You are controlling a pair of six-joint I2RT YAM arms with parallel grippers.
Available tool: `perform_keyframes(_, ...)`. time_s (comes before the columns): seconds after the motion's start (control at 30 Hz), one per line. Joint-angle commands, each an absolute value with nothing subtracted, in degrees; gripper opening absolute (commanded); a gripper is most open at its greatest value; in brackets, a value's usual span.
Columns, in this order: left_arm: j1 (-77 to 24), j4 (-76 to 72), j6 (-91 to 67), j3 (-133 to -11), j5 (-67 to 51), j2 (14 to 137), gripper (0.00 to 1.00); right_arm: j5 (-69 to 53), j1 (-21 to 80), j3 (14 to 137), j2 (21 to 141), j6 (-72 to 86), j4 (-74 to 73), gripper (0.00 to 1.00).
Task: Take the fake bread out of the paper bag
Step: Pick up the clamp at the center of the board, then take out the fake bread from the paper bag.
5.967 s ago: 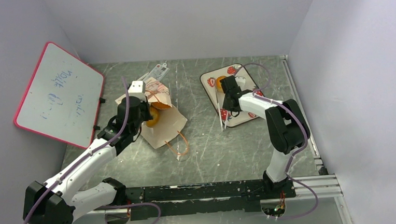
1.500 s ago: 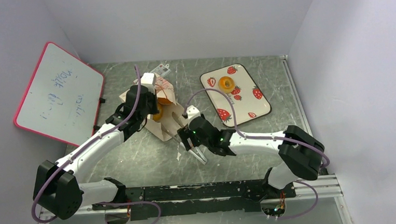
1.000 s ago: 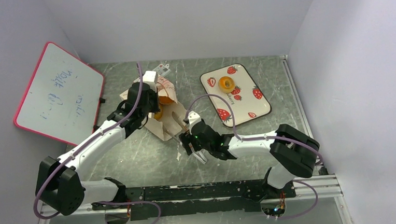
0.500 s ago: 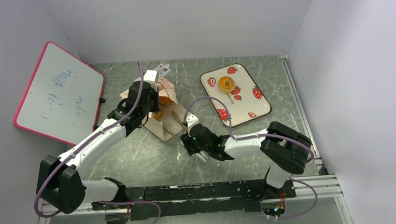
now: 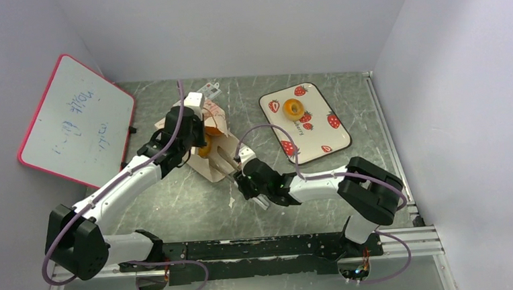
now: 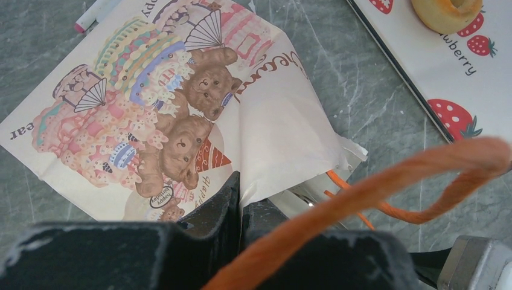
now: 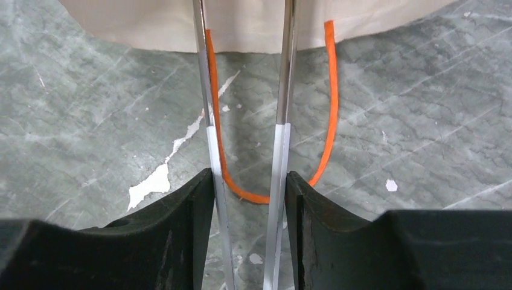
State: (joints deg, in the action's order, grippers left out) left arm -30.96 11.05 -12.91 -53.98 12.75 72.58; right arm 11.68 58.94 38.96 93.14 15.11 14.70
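The paper bag (image 5: 213, 162) lies on the table with its mouth toward the right arm, and bears are printed on its front (image 6: 181, 109). My left gripper (image 5: 195, 125) is shut on the bag's upper edge (image 6: 240, 192) and holds it up. Orange fake bread (image 5: 205, 148) shows inside the mouth. One bagel (image 5: 293, 108) lies on the strawberry tray (image 5: 320, 138). My right gripper (image 5: 251, 183) is shut on metal tongs (image 7: 287, 90). The tong tips reach over the bag's lower edge (image 7: 259, 24) into its mouth, and the bag's orange cord handle (image 7: 329, 103) loops around them.
A pink-framed whiteboard (image 5: 77, 122) leans at the far left. A small white tag card (image 5: 207, 89) lies behind the bag. The second cord handle (image 6: 374, 187) hangs across the left wrist view. The tray's corner and the bagel show there too (image 6: 447, 9).
Six seconds ago my right gripper was at the tray; it now holds the tongs at the bag's mouth. In the last second it crept slightly toward the bag. The left gripper kept its hold.
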Motion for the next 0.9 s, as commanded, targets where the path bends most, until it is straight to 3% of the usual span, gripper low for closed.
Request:
perform_keyframes(0.0, -31.2, 13.7, -13.9, -53.0, 11.3, 70.6, 0.07, 10.5, 59.1, 43.2, 92.9, 14.0, 11.6, 0.47)
perform_keyframes(0.6, -31.3, 13.5, -13.8, -52.6, 10.9, 70.8, 0.07, 10.0, 58.8, 58.5, 98.6, 15.9, -4.1, 0.48)
perform_keyframes(0.87, -31.2, 13.5, -12.9, -53.4, 10.9, 71.4, 0.07, 10.1, 58.7, 58.9, 98.0, 19.1, -8.2, 0.50)
